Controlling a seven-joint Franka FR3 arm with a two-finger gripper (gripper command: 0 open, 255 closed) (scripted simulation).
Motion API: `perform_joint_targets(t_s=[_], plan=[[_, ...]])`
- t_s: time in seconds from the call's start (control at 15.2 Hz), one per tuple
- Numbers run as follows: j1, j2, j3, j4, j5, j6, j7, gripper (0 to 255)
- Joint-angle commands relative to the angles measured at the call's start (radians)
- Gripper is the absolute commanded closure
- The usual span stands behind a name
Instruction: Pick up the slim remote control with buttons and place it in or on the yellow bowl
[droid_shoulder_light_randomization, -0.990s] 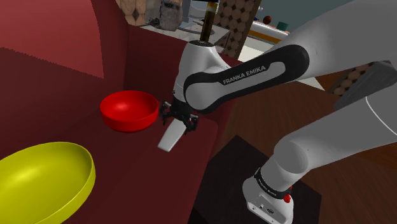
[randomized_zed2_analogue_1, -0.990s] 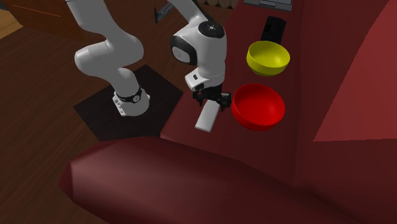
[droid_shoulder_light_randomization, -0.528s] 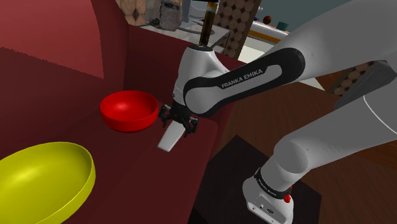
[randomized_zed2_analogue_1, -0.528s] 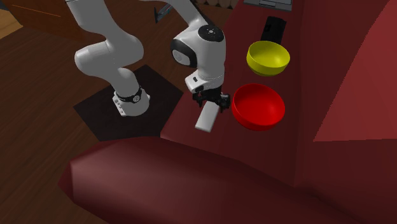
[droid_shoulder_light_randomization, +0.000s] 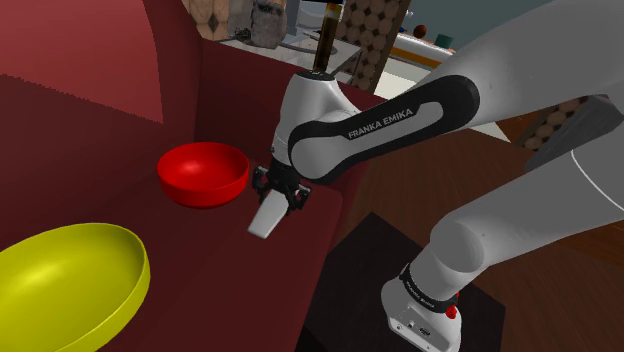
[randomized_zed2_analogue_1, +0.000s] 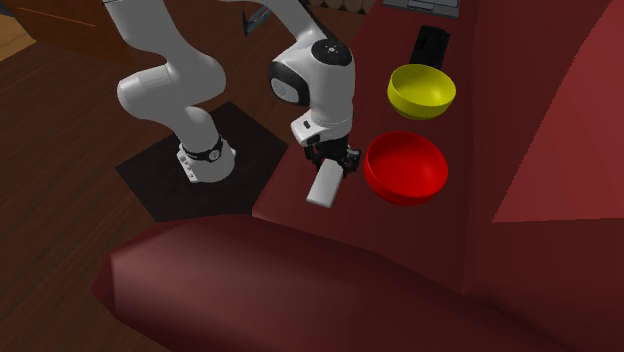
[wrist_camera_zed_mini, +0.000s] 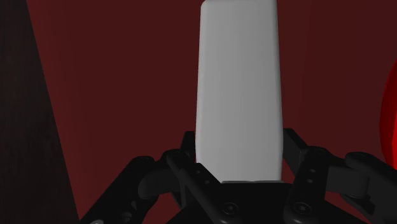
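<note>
The arm (droid_shoulder_light_randomization: 520, 90) is made of smooth, rounded white shells with dark joints between them. White capitals reading FRANKA EMIKA (droid_shoulder_light_randomization: 385, 116) run along a black band on a link far from the base (droid_shoulder_light_randomization: 420, 326). Just above the base sits a black collar (droid_shoulder_light_randomization: 424, 289) with small white markings, and a red dot (droid_shoulder_light_randomization: 451, 312) shows on the base itself. The end effector (droid_shoulder_light_randomization: 277, 192), farthest from the base, is all black and angular, with round screw heads (wrist_camera_zed_mini: 230, 208).

Glossy red bowl (droid_shoulder_light_randomization: 203, 172), glossy yellow bowl (droid_shoulder_light_randomization: 70, 280), smooth matt grey remote (wrist_camera_zed_mini: 238, 89), maroon sofa (droid_shoulder_light_randomization: 95, 190) perhaps cloth
</note>
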Motion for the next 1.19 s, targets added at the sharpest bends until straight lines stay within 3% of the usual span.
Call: perform_joint_targets(t_s=[0.0, 0.13, 1.12], plan=[[0.0, 0.0, 0.0, 0.0, 0.0, 0.0, 0.0, 255], [0.0, 0.0, 0.0, 0.0, 0.0, 0.0, 0.0, 255], [0.032, -0.155, -0.087, 0.103, 0.019, -0.252, -0.029, 255]])
